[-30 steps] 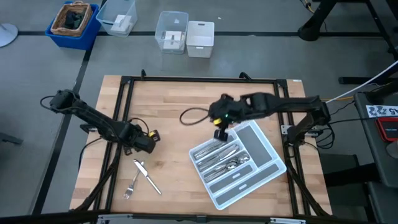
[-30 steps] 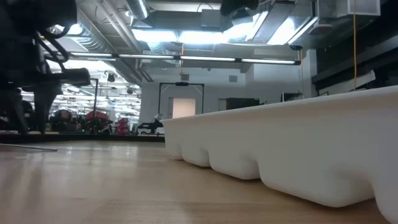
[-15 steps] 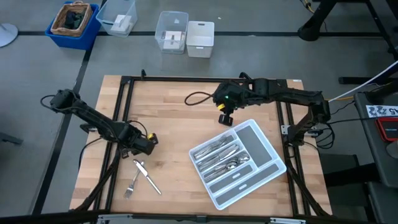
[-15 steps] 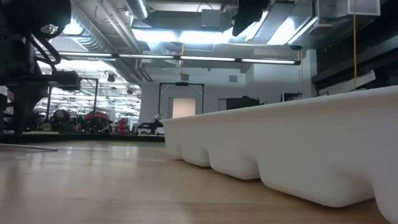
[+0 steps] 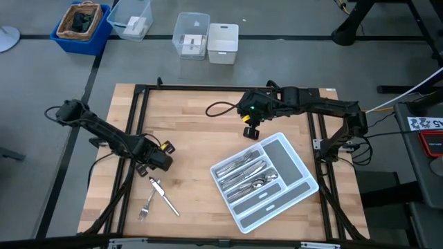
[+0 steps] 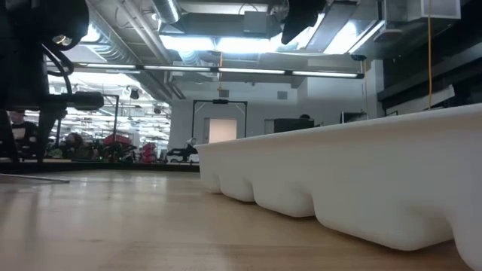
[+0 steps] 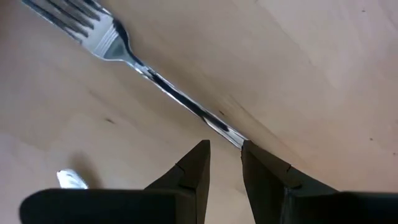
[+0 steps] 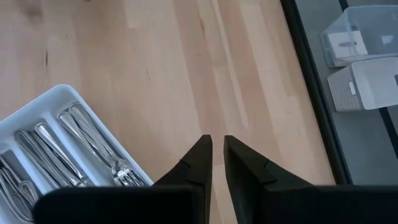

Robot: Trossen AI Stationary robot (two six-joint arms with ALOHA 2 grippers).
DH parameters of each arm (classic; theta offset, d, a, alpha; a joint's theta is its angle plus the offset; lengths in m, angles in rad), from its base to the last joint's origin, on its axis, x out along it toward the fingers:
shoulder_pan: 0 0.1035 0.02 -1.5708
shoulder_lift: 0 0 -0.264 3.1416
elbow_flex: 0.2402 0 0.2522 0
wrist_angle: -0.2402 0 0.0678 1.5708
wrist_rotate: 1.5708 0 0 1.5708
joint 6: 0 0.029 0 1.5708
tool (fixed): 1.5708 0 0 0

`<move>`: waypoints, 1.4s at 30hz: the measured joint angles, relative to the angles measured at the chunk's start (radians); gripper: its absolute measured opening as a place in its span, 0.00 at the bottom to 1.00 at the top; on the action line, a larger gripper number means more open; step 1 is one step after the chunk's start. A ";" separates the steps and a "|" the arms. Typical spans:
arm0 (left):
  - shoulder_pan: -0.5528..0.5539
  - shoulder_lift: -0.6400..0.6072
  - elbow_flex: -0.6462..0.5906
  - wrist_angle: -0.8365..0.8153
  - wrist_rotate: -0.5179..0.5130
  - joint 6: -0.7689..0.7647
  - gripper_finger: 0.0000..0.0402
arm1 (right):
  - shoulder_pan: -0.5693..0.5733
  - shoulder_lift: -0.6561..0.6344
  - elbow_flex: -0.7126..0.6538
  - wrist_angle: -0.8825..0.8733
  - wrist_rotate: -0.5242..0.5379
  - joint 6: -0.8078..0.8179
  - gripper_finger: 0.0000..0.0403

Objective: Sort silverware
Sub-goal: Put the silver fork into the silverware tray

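Comparing with a second ago: right gripper (image 5: pixel 250 133) has pulled back from over the tray (image 5: pixel 302 181) toward the upper centre of the high view and now hangs above bare wood; left gripper (image 5: pixel 160 153) has barely shifted, staying centre-left. Fork (image 5: pixel 146 206) and knife (image 5: pixel 163 196) lie unmoved at lower left.

Table (image 5: pixel 194 117) is pale butcher-block wood with a black metal frame. Tray is light grey moulded plastic, long compartments, rounded undersides in the low view, set at an angle right of centre. Silverware (image 5: pixel 246 173) in it is slim, shiny metal.

Left gripper's fingers (image 7: pixel 193 171) stand narrowly apart, holding nothing; the fork's handle end (image 7: pixel 221 127) lies just past the fingertips. Right gripper's fingers (image 8: pixel 194 163) are nearly together, empty; tray forks (image 8: pixel 102 149) sit just beside it.
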 joint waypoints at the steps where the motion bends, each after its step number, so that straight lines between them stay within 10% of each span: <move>1: 0.000 0.000 0.000 0.000 0.000 0.013 0.20 | 0.000 0.000 0.000 0.000 0.000 0.000 0.12; 18: -0.002 0.000 0.000 0.034 -0.002 0.238 0.20 | 0.000 0.000 0.000 0.000 0.002 0.003 0.12; 42: -0.002 -0.005 -0.101 0.034 0.169 -0.309 0.20 | 0.000 0.000 0.000 0.000 0.003 0.004 0.12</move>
